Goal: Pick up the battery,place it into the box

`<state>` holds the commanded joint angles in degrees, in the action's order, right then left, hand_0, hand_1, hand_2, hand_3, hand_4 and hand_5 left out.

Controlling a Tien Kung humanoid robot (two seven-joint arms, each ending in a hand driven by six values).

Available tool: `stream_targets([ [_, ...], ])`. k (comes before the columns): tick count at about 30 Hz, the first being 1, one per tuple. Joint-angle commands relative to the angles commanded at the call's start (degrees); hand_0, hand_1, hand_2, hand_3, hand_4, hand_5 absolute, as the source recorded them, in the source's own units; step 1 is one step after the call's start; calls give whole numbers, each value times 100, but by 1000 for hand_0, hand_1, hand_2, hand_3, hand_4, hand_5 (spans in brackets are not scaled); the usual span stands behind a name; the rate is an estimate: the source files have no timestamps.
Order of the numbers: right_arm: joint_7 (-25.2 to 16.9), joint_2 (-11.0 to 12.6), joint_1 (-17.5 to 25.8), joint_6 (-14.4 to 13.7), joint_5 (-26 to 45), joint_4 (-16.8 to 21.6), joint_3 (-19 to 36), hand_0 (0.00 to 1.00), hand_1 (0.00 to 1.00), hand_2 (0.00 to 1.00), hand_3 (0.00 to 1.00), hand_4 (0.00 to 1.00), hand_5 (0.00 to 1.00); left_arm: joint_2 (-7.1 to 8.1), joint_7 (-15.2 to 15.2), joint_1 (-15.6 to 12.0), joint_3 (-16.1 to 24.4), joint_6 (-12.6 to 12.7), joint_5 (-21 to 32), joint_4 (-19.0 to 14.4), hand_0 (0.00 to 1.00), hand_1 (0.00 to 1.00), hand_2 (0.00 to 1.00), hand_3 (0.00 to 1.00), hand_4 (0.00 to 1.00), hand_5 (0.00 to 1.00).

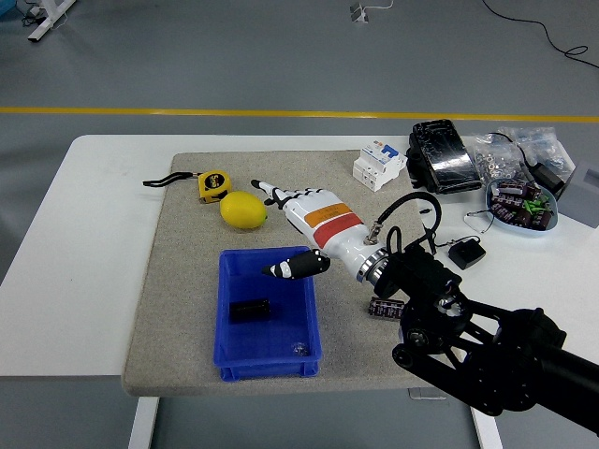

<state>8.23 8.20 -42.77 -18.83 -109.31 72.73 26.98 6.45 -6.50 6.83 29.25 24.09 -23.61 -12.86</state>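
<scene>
- The right hand [298,217] hovers above the blue box's [245,351] far right rim, fingers spread, holding nothing.
- The battery [250,309] lies inside the box, against its left side.
- A grey mat [178,281] covers the white table [84,234]; bare mat lies left of the box.

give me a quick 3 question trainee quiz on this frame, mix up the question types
1. True or false: the battery lies inside the blue box.
2. What is the right hand doing? A) gripping the battery B) open above the box, holding nothing C) resting on the tape measure
3. Fill in: the yellow fruit beside the tape measure is a ____.

Key: 1 true. 2 B. 3 lemon.
</scene>
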Motion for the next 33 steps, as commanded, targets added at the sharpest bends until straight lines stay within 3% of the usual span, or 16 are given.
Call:
stream_targets([
  [10, -335, 901, 751, 404, -409, 906, 770, 564, 614, 684, 767, 998, 361, -14, -2, 16, 0, -1, 1, 21, 558, 520, 570, 573, 629, 564],
  [11, -389, 954, 827, 450, -475, 950, 834, 564, 614, 684, 767, 998, 361, -16, -9, 16, 10, -1, -15, 22, 558, 520, 570, 573, 629, 564],
  [12, -480, 1050, 962, 547, -586, 1007, 950, 558, 598, 640, 707, 998, 319, -20, -7, 9, -3, 5, 12, 22, 559, 524, 569, 570, 628, 564],
  [16, -596, 1228, 1321, 642, -662, 1011, 1187, 558, 598, 640, 707, 998, 319, -32, -15, -17, -14, 17, 50, 24, 559, 524, 569, 570, 628, 564],
  [26, -637, 1218, 1922, 416, -312, 386, 1237, 572, 593, 636, 708, 998, 300, -67, -135, -36, 78, 2, -157, 11, 561, 534, 574, 570, 625, 566],
  [33, -582, 1207, 1938, 320, -137, 84, 1130, 572, 588, 625, 682, 998, 301, -83, -140, 4, 21, -18, -116, 3, 563, 538, 575, 570, 624, 568],
])
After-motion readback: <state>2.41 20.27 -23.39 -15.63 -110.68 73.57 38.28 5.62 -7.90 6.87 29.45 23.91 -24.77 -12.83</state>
